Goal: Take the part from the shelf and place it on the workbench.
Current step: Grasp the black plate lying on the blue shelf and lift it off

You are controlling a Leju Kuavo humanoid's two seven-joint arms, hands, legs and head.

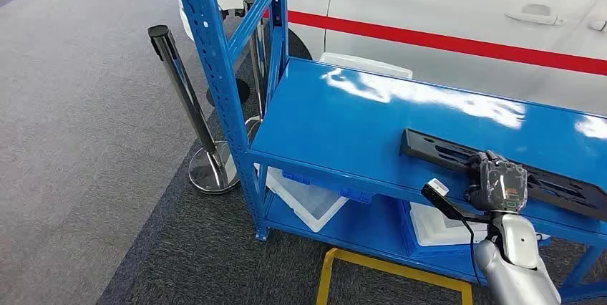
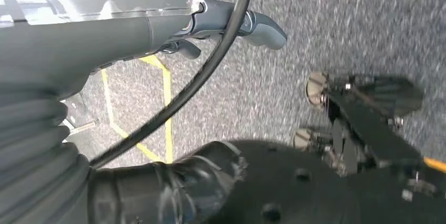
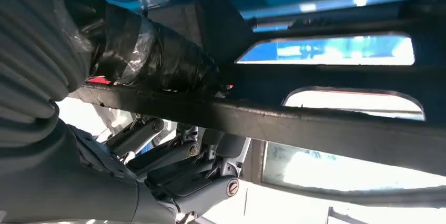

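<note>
right hand [image 1: 499, 185] grips black part [image 1: 436, 150] on blue shelf [image 1: 336, 126], thumb over, fingers under bar. left hand [image 2: 231, 24] fingers open, holding nothing.

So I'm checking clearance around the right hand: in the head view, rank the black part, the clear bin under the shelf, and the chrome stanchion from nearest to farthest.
From the right hand:
1. Black part, on the blue shelf under the hand.
2. Clear bin, on the lower level, to the left.
3. Chrome stanchion, on the floor beyond the shelf's left end.
</note>
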